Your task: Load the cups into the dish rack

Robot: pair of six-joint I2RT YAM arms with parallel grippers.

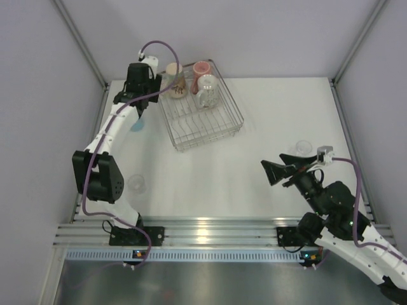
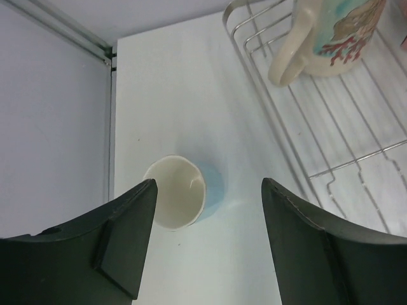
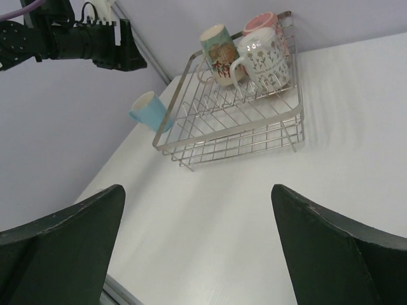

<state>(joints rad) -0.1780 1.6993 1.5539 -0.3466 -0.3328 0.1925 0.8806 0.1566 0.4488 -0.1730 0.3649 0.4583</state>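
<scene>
A light blue cup (image 2: pixel 194 189) with a cream inside stands upright on the table, just left of the dish rack (image 2: pixel 287 136). My left gripper (image 2: pixel 208 185) hangs open above it, apart from it, with the cup nearer the left finger. In the top view the blue cup (image 1: pixel 136 126) peeks out under the left gripper (image 1: pixel 141 107). The dish rack (image 1: pixel 198 122) holds a cream patterned mug (image 1: pixel 175 80), a pink cup (image 1: pixel 201 68) and a pale handled mug (image 1: pixel 206 93) at its far end. My right gripper (image 1: pixel 270 170) is open and empty over bare table.
A clear glass tumbler (image 1: pixel 137 184) stands at the near left beside the left arm. Another tumbler (image 1: pixel 304 147) stands at the right, close to the right wrist. Walls and metal frame posts bound the table on the left, right and back.
</scene>
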